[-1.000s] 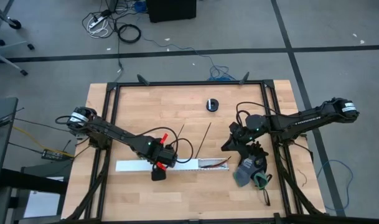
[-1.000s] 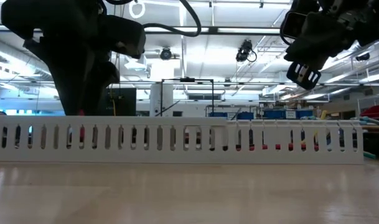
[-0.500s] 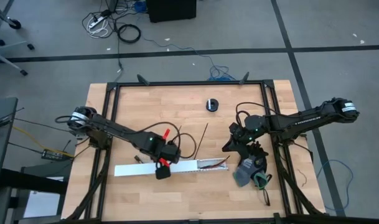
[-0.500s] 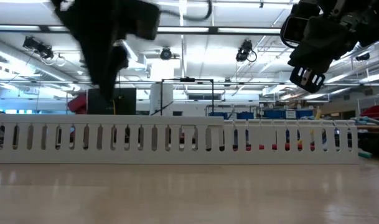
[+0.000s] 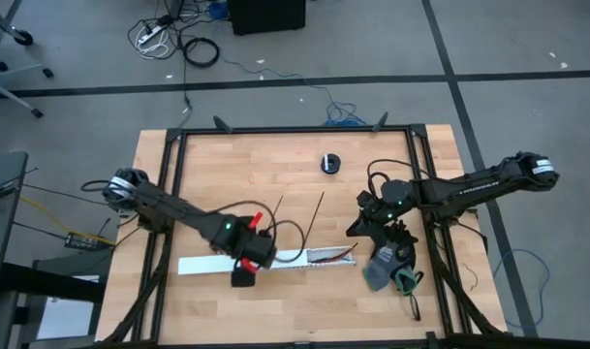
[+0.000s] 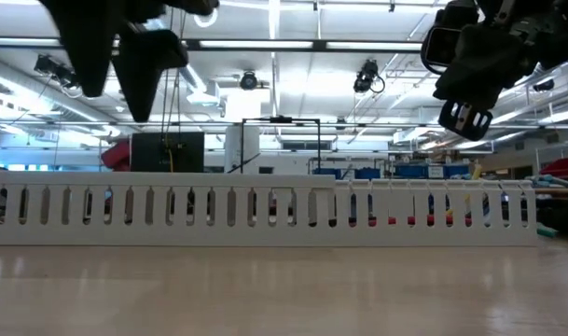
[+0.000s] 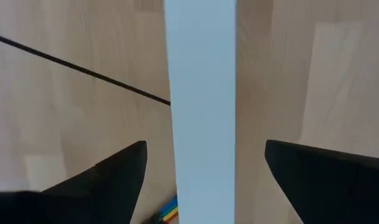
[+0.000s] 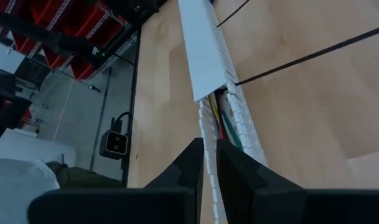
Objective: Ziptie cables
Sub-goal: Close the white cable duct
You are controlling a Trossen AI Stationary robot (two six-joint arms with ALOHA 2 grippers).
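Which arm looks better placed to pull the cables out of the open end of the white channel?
Probably the right. The right gripper hangs shut by the open end of the white channel, where the cables show. The left gripper, fingers wide, is over the covered stretch.

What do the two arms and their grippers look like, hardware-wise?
Both arms are dark, slim and jointed, with light caps at the shoulder joints. Left gripper: black wedge fingers, red part and green light nearby, looping black cable. Right gripper: black narrow fingers, black body, black cable loop.
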